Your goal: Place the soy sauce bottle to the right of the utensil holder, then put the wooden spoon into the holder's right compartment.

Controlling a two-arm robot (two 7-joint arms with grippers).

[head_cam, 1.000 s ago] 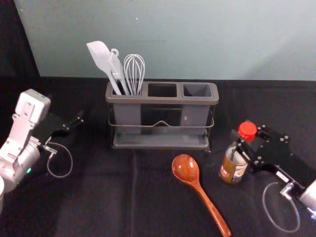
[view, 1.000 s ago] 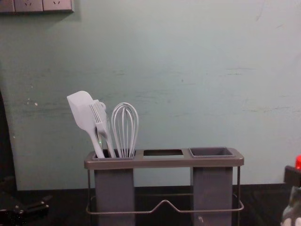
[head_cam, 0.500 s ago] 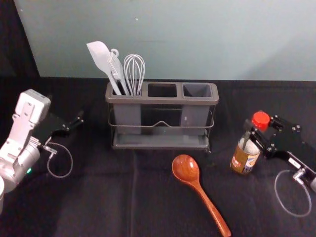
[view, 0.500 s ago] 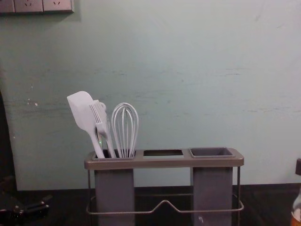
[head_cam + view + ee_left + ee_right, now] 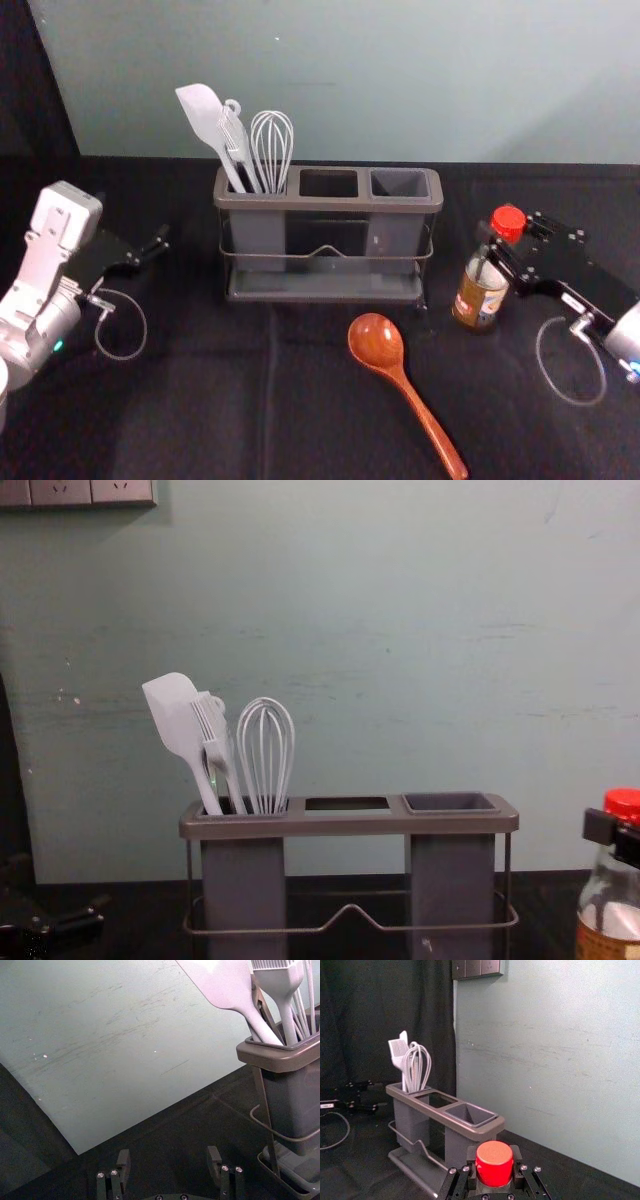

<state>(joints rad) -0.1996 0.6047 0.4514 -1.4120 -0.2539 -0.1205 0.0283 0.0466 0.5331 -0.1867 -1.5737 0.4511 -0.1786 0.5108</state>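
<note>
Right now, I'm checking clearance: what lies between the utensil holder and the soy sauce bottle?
Bare black cloth: the head view shows no object between the utensil holder and the soy sauce bottle.

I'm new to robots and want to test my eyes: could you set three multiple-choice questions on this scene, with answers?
1. Where is the wooden spoon?
A) Before the utensil holder
B) Inside it
C) Behind it

2. What colour is the soy sauce bottle's cap?
A) White
B) Red
C) Green

3. How is the bottle?
A) Lying down
B) In the holder
C) Held by the right gripper

1 A: it lies on the black cloth, nearer the camera.
2 B: the head view shows red.
3 C: jaws clasp its neck, right of the holder; the left gripper idles at left.
</note>
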